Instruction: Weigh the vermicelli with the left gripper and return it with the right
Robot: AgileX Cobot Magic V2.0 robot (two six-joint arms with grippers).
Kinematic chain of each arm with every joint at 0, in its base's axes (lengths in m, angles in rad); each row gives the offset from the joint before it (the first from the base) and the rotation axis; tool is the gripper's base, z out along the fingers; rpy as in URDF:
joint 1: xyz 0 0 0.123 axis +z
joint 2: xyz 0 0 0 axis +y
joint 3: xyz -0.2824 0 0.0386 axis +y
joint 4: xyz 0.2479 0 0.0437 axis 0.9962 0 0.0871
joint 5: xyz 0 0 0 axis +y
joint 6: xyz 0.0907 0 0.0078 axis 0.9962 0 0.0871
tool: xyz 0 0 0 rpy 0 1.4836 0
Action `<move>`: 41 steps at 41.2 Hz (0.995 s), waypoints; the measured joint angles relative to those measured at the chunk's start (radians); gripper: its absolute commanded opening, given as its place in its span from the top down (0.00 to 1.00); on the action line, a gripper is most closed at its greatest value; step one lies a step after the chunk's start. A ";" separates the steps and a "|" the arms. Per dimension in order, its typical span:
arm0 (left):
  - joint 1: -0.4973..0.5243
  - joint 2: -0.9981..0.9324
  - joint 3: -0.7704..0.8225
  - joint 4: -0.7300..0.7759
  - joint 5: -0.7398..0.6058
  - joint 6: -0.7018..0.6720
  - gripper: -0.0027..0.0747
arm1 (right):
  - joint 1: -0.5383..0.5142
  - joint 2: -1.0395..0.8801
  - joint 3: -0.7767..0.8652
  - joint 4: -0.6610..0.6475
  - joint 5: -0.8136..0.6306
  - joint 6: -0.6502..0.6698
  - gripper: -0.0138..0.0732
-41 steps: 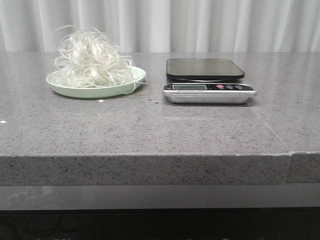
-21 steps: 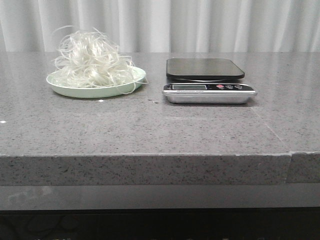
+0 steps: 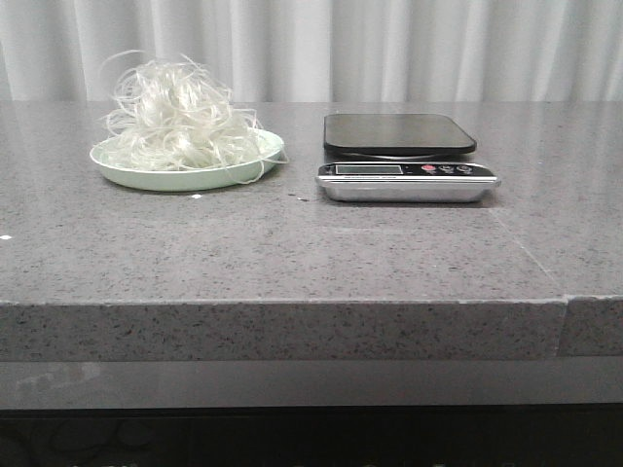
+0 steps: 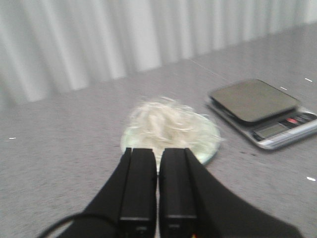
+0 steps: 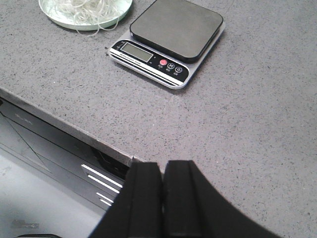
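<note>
The vermicelli [image 3: 178,115] is a fluffy white heap on a pale green plate [image 3: 185,178] at the table's back left. A kitchen scale [image 3: 404,156] with a black platform stands to its right, with nothing on it. Neither arm shows in the front view. In the left wrist view my left gripper [image 4: 158,150] is shut and empty, just short of the vermicelli [image 4: 166,124] and plate [image 4: 208,151]; the view is blurred. In the right wrist view my right gripper [image 5: 162,164] is shut and empty, over the table's front edge, well back from the scale [image 5: 171,42].
The grey speckled table [image 3: 292,243] has a front edge and a seam at its right [image 3: 567,300]. A white curtain [image 3: 389,49] hangs behind. The plate's rim with vermicelli shows in the right wrist view [image 5: 84,12].
</note>
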 measured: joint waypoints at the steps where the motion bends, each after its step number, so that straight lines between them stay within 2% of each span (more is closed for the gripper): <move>1: 0.025 -0.026 0.028 0.000 -0.031 0.000 0.78 | 0.000 0.000 0.000 0.000 0.000 0.000 0.66; 9: 0.185 -0.219 0.283 -0.040 -0.182 0.000 0.78 | 0.000 0.000 0.000 0.000 0.000 0.000 0.66; 20: 0.300 -0.420 0.519 -0.070 -0.233 0.000 0.78 | 0.000 0.000 0.000 0.000 0.000 0.000 0.66; 28: 0.333 -0.448 0.596 -0.072 -0.295 0.000 0.78 | 0.000 0.000 0.000 0.000 0.000 0.000 0.66; 41: 0.338 -0.448 0.597 -0.076 -0.368 0.000 0.78 | 0.000 0.000 0.000 -0.002 0.000 0.000 0.66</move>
